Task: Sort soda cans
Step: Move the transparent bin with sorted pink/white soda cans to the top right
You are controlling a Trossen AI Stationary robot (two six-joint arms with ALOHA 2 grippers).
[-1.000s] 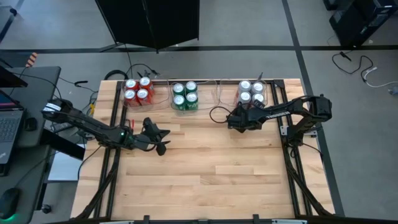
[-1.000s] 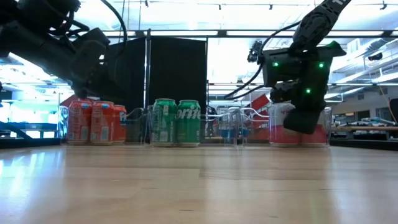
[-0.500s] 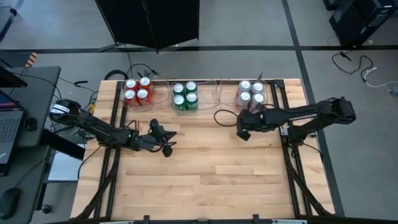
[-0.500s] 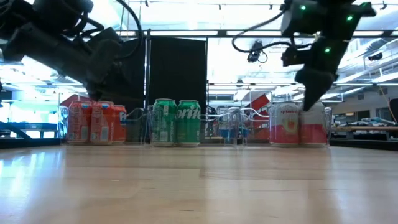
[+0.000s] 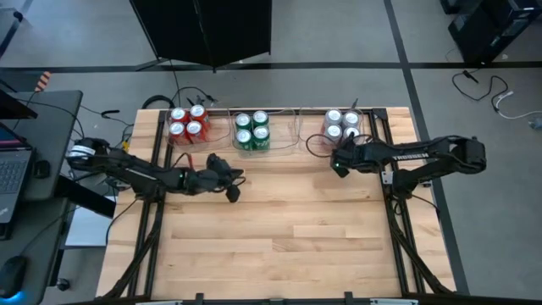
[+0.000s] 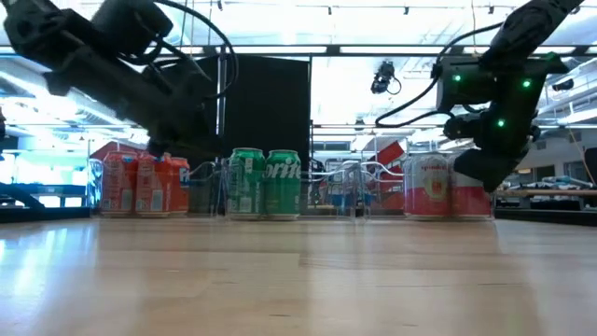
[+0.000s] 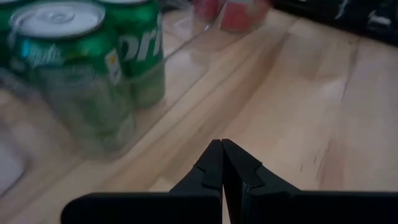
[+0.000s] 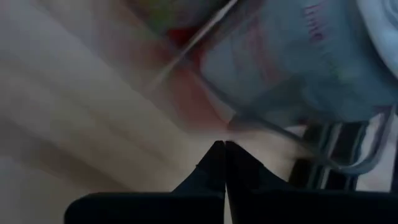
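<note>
Seen from above, left to right. Left end effector (image 5: 235, 191) pressed closed and empty, low over the bare table (image 5: 279, 237), now farther toward the table's middle than a second ago, with tip pointing right, along the back row. Just beyond it and to one side, four red cans (image 5: 187, 123) packed together in a clear tray (image 5: 172, 140) at the back edge. Off to the tip's side, toward the back edge, four green cans (image 5: 251, 130) in a second clear tray; in the left wrist view, the green cans (image 7: 81, 68) close to the left of the shut fingers.

Farther right, right end effector (image 5: 339, 167) also closed and carrying nothing, shifted rightward across the last second, now just in front of the four silver-white cans (image 5: 341, 125) in the third tray. In the right wrist view, a silver-white can (image 8: 311, 62) right past the fingertips, blurred.

No loose can anywhere on the open wood; all twelve grouped by colour, as a second ago. Likely meaning: sorting finished, both arms merely repositioning rather than reaching for another can.
</note>
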